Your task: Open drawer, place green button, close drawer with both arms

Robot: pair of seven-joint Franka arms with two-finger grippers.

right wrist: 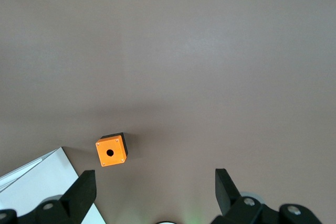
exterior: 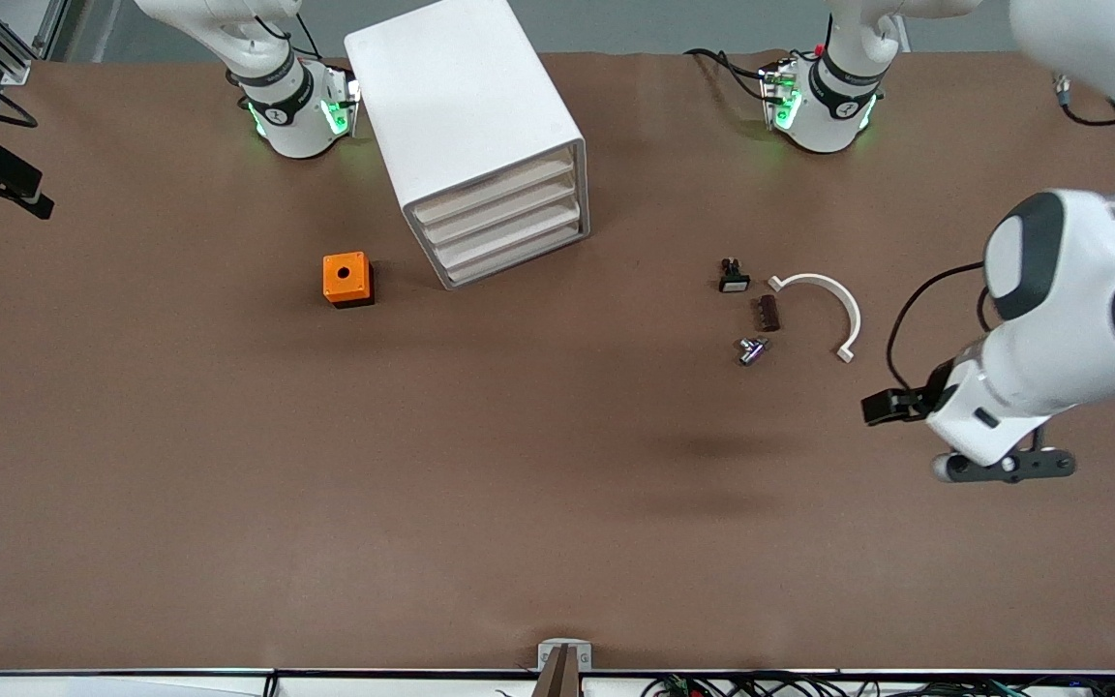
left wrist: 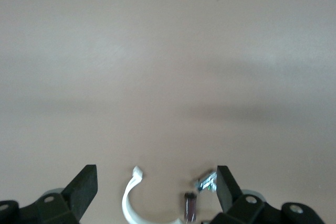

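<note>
On the tabletop the drawer (exterior: 517,261) is shut, the button (exterior: 752,349) untouched; left gripper (left wrist: 156,191) and right gripper (right wrist: 155,190) gape wide, empty.

The table (exterior: 228,465) has a matt brown covering, smooth like paper or felt. The cabinet (exterior: 451,106) looks like smooth white plastic with a soft sheen. The orange box (exterior: 346,277) appears matt plastic on a black base. The curved white clip (exterior: 833,295) looks plastic; the small fitting (exterior: 751,349) shines like metal.
</note>
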